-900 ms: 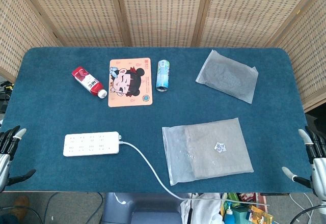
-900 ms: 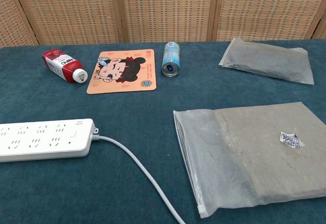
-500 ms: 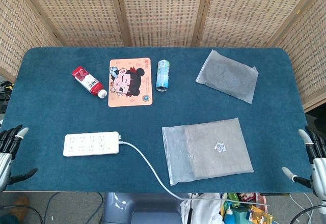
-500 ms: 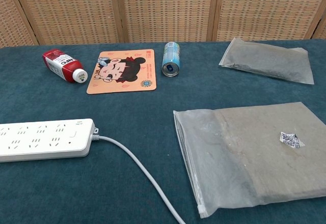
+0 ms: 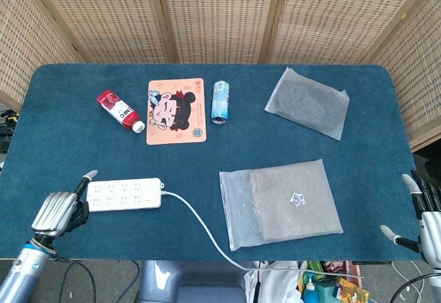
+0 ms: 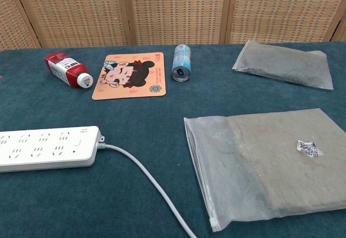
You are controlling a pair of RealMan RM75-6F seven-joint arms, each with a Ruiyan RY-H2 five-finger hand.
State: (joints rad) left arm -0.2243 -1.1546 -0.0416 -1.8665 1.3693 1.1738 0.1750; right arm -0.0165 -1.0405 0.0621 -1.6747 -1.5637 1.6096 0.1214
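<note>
My left hand (image 5: 60, 210) hovers over the front left of the blue table (image 5: 62, 144), just left of the white power strip (image 5: 124, 194). It holds nothing; one fingertip reaches toward the strip's left end, and I cannot tell whether it touches. My right hand (image 5: 424, 213) hangs at the table's front right corner with its fingers spread and empty, right of the large clear plastic bag (image 5: 279, 203). Neither hand shows in the chest view, where the power strip (image 6: 46, 149) and large bag (image 6: 270, 162) lie in front.
A red bottle (image 5: 120, 111), a cartoon mouse pad (image 5: 176, 110) and a blue can (image 5: 220, 101) lie in a row at the back. A smaller clear bag (image 5: 307, 111) sits back right. The strip's white cable (image 5: 200, 224) runs off the front edge. Wicker screens (image 5: 220, 14) stand behind.
My left hand has moved in from the table's left edge to beside the power strip's left end. The right hand has barely shifted.
</note>
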